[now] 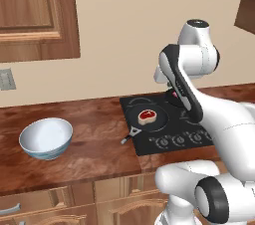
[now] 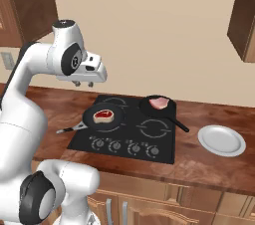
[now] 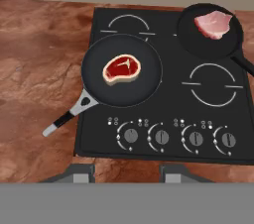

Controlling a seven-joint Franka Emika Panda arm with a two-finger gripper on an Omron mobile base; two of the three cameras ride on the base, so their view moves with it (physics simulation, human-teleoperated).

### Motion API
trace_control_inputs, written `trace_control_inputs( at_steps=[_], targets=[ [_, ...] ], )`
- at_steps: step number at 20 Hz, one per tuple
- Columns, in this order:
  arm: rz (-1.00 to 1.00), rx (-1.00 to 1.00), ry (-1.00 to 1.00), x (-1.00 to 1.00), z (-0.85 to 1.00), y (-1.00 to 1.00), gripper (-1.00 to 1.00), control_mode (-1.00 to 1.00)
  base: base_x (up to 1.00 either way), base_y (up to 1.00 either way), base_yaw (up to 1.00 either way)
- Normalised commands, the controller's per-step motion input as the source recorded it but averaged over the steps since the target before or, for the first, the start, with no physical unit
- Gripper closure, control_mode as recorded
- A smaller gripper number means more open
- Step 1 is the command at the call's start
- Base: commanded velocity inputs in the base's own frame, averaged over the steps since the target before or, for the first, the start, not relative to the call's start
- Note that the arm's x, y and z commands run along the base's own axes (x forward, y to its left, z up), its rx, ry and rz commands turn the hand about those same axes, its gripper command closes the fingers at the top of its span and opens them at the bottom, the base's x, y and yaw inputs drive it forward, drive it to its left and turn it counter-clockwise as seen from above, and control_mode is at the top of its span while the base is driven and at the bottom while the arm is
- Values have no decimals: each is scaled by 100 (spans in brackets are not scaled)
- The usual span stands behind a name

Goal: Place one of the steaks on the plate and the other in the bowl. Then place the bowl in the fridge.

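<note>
The bowl (image 1: 46, 138) stands empty on the counter (image 1: 94, 154). At three o'clock from it, the front pan (image 3: 122, 71) holds a red steak (image 3: 122, 67). The back pan (image 3: 211, 30) holds a paler steak (image 3: 213, 24). The plate (image 2: 221, 140) is empty. The claw (image 3: 126, 172) hangs half open, holding nothing, with the red steak at twelve o'clock.

Red steak (image 3: 122, 68), black pan (image 3: 144, 77)

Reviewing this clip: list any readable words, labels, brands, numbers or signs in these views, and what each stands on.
None can be read.
Cooktop: small white dot marks above each of the four knobs, symbols only, no letters or numbers.
Pans, steaks, bowl, plate, cabinets: no text or labels seen.
</note>
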Motion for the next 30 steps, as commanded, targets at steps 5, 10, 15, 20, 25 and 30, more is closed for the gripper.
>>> trace_control_inputs(
  at_steps=[5,10,15,20,25,30],
  targets=[
    [-3,0,0,0,-1,14,-100,-100,0,0,0],
    [-13,0,1,0,-5,15,-100,-100,0,0,0],
    [-31,0,8,0,-23,2,-100,-100,0,0,0],
    [-28,0,7,0,-29,3,-100,-100,0,0,0],
    [-7,1,0,0,-43,1,-100,-100,0,0,0],
    [4,2,-4,5,-58,0,-100,-100,0,0,0]
  ],
)
